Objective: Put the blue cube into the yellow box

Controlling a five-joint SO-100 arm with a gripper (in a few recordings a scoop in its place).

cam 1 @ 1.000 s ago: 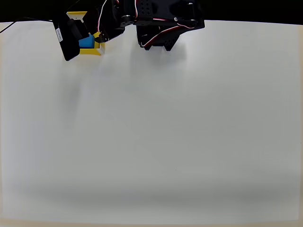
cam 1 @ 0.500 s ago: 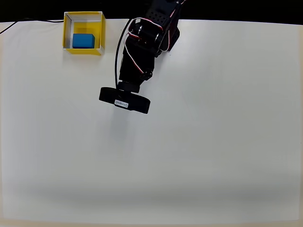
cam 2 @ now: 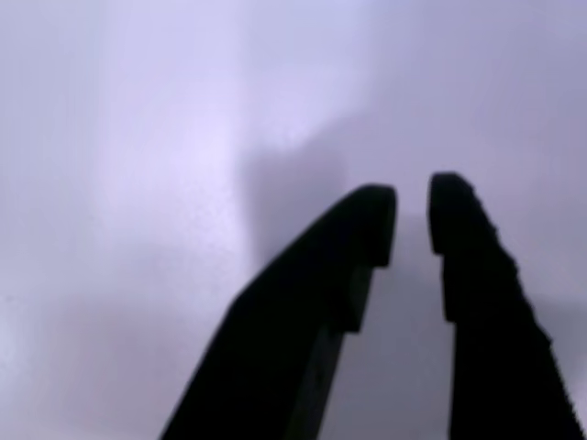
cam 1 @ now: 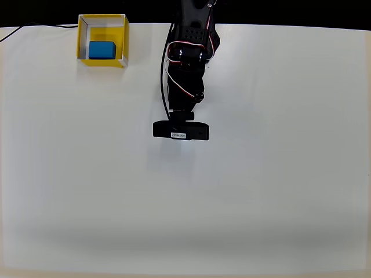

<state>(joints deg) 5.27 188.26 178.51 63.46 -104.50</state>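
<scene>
The big white counter [cam 1: 261, 185] takes up most of the overhead view. The black arm [cam 1: 186, 63] reaches down from the top edge, near the middle, with red and white wires on it. A flat black bar with a small white label [cam 1: 180, 130] sits at its low end.

In the wrist view the end effector [cam 2: 411, 225] shows two dark fingers [cam 2: 477, 302] pointing up over the pale counter. Their tips are close together with a thin gap between them. Nothing is in that gap.

The yellow box [cam 1: 83, 39] sits at the top left of the counter in the overhead view, well apart from the arm. The blue cube [cam 1: 101, 50] lies inside the yellow box, near its bottom wall.
</scene>
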